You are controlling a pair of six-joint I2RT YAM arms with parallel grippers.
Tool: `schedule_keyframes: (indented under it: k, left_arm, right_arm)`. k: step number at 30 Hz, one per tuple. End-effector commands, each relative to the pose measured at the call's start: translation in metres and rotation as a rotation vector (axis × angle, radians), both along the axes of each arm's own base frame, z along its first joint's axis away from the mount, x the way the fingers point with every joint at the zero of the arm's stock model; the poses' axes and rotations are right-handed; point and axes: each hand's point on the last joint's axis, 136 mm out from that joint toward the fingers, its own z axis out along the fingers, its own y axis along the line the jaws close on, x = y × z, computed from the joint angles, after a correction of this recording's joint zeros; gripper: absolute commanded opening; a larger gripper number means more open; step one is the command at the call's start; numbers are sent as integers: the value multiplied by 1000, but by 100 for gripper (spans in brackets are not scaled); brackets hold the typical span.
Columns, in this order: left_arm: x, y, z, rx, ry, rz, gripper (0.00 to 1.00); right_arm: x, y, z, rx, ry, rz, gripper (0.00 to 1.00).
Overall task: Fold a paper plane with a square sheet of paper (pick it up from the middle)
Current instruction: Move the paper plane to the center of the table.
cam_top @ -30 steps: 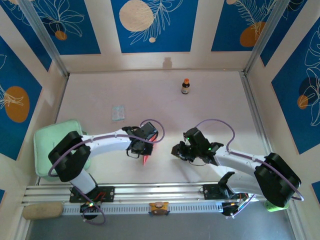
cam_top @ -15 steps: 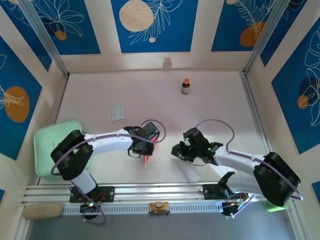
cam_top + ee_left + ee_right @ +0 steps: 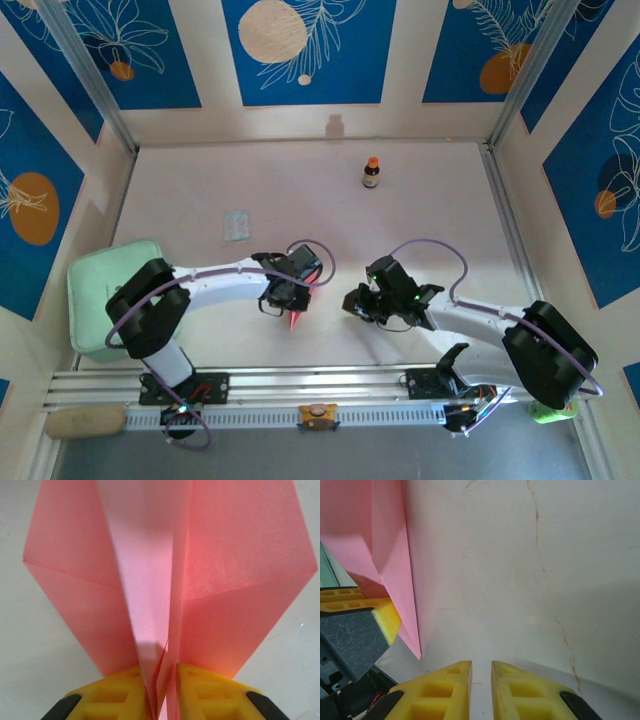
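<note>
The salmon-pink paper plane (image 3: pixel 165 580) is folded into a dart with a centre keel and wings spread to both sides. My left gripper (image 3: pixel 162 672) is shut on that keel, whose layers splay a little between the yellow fingers. From above, the plane's tip (image 3: pixel 293 320) pokes out toward the near edge below the left gripper (image 3: pixel 290 300). My right gripper (image 3: pixel 352 303) hovers just right of it, apart from the paper. In the right wrist view the right gripper (image 3: pixel 481 667) shows a narrow gap holding nothing, and the plane (image 3: pixel 385 555) stands at the left.
A small brown bottle (image 3: pixel 371 173) stands at the back centre. A pale bluish packet (image 3: pixel 236 225) lies left of centre. A green pad (image 3: pixel 100 290) sits at the left edge. Metal rails (image 3: pixel 320 385) run along the near edge.
My left gripper has drifted slightly right with the plane in it. The right arm has stayed where it was.
</note>
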Motion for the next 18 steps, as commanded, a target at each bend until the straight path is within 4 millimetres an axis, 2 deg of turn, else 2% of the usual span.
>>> schedule_keyframes:
  k: [1,18]
  left_arm:
    - [-3,-2,-1,27,6,-15,22]
    - [-5,1,-17,112,-7,-6,26]
  right_arm:
    - [-1,2,0,12,6,4,18]
    - [-3,-2,4,12,-6,5,18]
